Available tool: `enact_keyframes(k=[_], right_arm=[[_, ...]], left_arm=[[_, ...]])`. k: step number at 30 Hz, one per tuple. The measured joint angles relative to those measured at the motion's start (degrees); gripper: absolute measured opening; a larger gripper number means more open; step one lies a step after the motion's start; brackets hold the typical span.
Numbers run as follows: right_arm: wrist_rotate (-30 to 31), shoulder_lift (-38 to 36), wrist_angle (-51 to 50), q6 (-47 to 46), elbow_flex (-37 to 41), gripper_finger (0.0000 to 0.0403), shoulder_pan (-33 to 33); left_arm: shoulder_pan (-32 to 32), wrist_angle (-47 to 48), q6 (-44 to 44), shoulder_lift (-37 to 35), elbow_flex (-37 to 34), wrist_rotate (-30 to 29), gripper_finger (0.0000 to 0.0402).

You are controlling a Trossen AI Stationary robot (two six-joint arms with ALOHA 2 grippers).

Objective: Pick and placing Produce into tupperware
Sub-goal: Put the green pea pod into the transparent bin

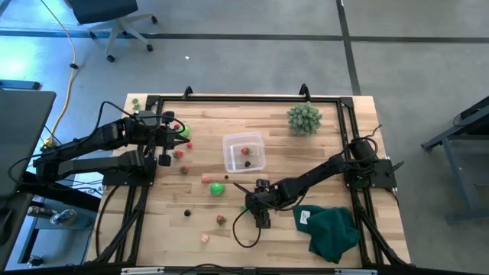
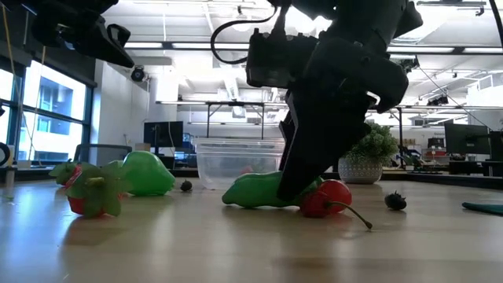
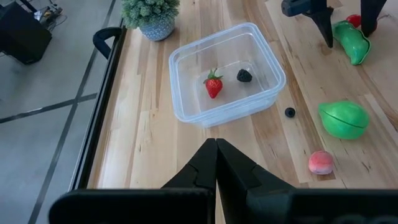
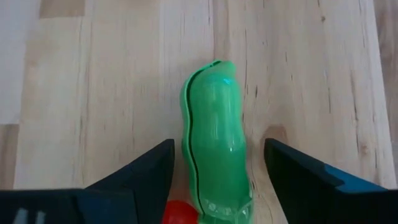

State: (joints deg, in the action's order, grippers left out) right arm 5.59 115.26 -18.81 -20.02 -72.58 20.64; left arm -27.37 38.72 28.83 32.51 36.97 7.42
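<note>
The right hand (image 4: 214, 165) is down at the counter (image 1: 321, 160), fingers (image 4: 146, 165) spread wide on either side of a long green piece (image 4: 216, 140) that lies flat on the wood between them; no contact with it shows. A small red piece (image 4: 180, 213) sits just beside the green one's near end. From the low view the same hand (image 2: 302, 185) stands over the green piece (image 2: 255, 191) with the red piece (image 2: 326, 196) touching it.

The tub (image 1: 244, 153) stands near the counter's middle, holding a strawberry (image 3: 213, 85) and a dark berry (image 3: 244, 75). Around it on the wood lie a green ball (image 1: 218, 189), a pink piece (image 3: 320, 162), a tiny dark berry (image 3: 290, 112) and more small red and pink bits toward the left side.

The left hand (image 3: 216, 163) hovers above the left part of the counter, fingers pressed together and empty. A spiky plant (image 1: 304, 118) stands at the far edge, and a dark green cloth (image 1: 330, 229) lies at the near right corner.
</note>
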Motion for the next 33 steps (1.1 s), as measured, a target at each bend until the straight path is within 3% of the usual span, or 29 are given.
enact_keyframes(k=[26,33], right_arm=[[1.5,0.0,-1.8,0.8,0.0,0.024,0.0],[0.8,0.0,-1.9,0.6,0.0,0.0212,0.0]], left_arm=[[0.0,0.0,0.0,0.0,0.0,0.0,0.0001],[0.0,0.0,0.0,0.0,0.0,0.0,0.0001]])
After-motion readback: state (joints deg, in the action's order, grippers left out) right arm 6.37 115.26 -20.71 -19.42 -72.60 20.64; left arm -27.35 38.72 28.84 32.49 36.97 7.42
